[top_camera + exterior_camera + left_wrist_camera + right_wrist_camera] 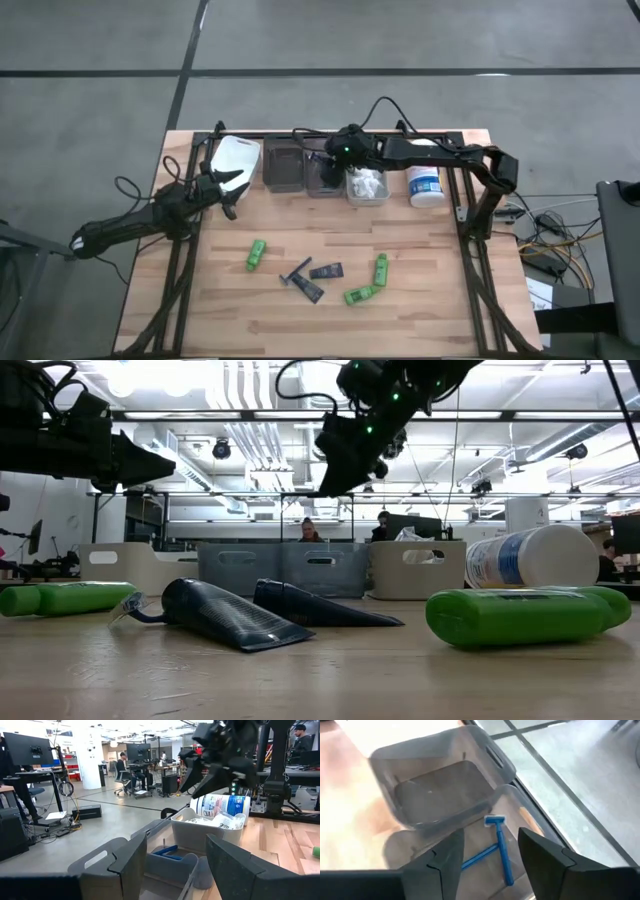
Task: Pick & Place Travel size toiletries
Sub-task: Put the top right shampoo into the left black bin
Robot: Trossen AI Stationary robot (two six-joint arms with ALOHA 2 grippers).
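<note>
A: What's the setting?
B: A pale wood-plank table [330, 310] in an open office with a grey floor.

A: The toiletries?
B: Green bottles [256, 253], dark tubes [326, 271] mid-table; blue razors [501, 851] in a bin [520, 820].

A: Labels?
B: The tub's [425, 186] blue print is unreadable.

A: Pincers?
B: Right pincer [487, 862] above that bin, left pincer [175, 865] near the white bin [236, 160]; both apart, empty.

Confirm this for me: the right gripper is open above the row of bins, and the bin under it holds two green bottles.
Not quite. The right gripper is open above the bins, but the bin under it holds two blue razors, not green bottles, as the right wrist view shows. The green bottles lie out on the table.
</note>
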